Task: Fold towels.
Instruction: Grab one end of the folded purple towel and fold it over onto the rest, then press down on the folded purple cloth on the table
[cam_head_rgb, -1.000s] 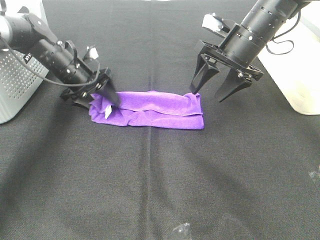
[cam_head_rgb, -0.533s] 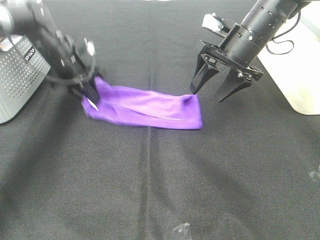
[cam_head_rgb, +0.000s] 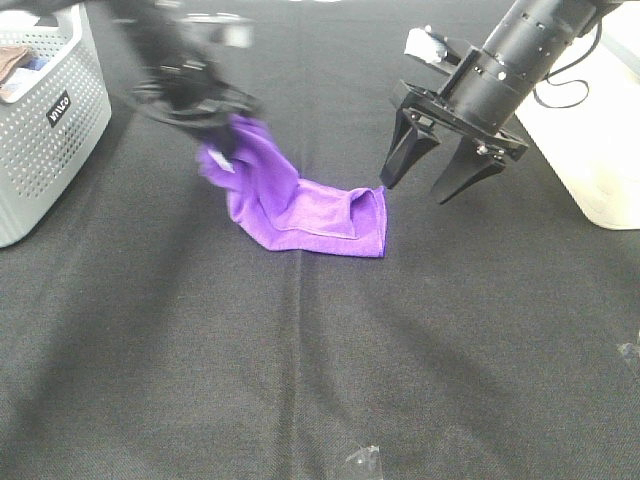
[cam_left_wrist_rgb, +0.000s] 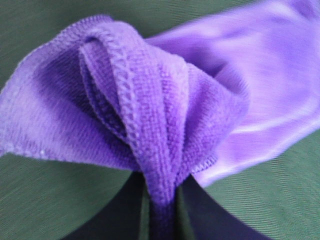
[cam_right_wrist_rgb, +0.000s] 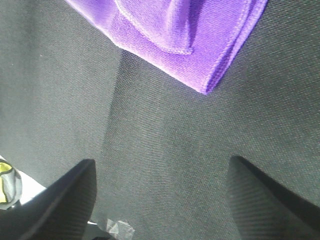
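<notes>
Black woven cloth covers the counter (cam_head_rgb: 320, 380), which fills the exterior high view. White bin (cam_head_rgb: 600, 150): at the right edge of that view, partly cut off. Grey perforated basket (cam_head_rgb: 50, 150): at the left edge, with a small dark label on its wall; its contents are too unclear to name. Purple microfiber towel (cam_head_rgb: 300, 205): near the middle of the counter, folded into a long strip. One end lies flat on the cloth and the other rises off it, up toward the left. The stitched hem shows clearly in the left wrist view (cam_left_wrist_rgb: 150, 115), and a flat corner shows in the right wrist view (cam_right_wrist_rgb: 200, 35). Left pincer (cam_head_rgb: 215, 125): motion-blurred from above; in its wrist view (cam_left_wrist_rgb: 161, 210) it is clamped on the bunched, raised end of the towel. Right pincer (cam_head_rgb: 413, 190): fingers spread wide and holding nothing, above the counter just beside the towel's flat end, not touching it (cam_right_wrist_rgb: 161, 162).
</notes>
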